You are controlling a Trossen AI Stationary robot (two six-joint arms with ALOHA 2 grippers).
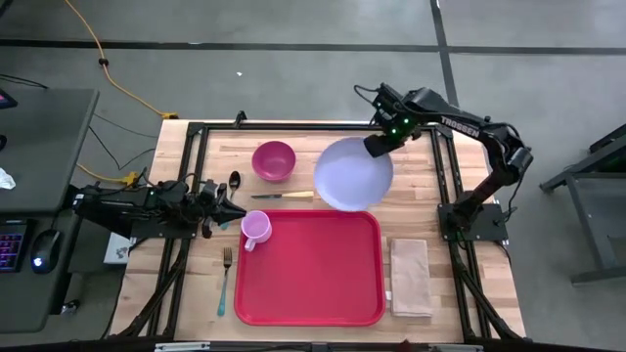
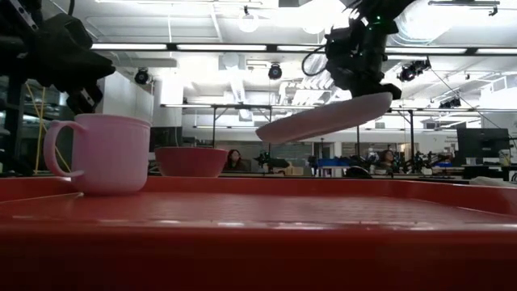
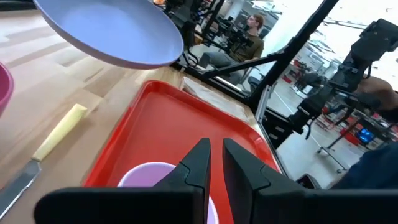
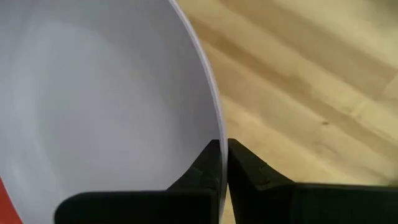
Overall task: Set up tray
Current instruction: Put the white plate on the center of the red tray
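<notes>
The red tray (image 1: pixel 313 279) lies flat on the wooden table. A pink mug (image 1: pixel 256 229) stands upright in its far left corner. My right gripper (image 1: pixel 378 145) is shut on a lavender plate (image 1: pixel 350 176), which hovers over the tray's far edge. In the low view the plate (image 2: pixel 323 120) tilts, its held side highest. My left gripper (image 3: pixel 215 149) hangs just above the mug (image 3: pixel 146 177), at the mug's left. Its fingers are almost together and touch nothing. My right gripper pinches the plate's rim (image 4: pixel 217 127) on its far right side, one finger (image 4: pixel 208 155) on the plate's inner face and the other (image 4: pixel 244 160) on the underside. It comes slanting down from the far right. The plate is lifted clear of the table and tilted.
A pink bowl (image 1: pixel 273 160), a spoon (image 1: pixel 234 181) and a yellow-handled knife (image 1: pixel 284 196) lie beyond the tray's far edge. A fork (image 1: pixel 226 279) lies left of the tray and a tan napkin (image 1: pixel 411 276) right of it. People sit in the room behind.
</notes>
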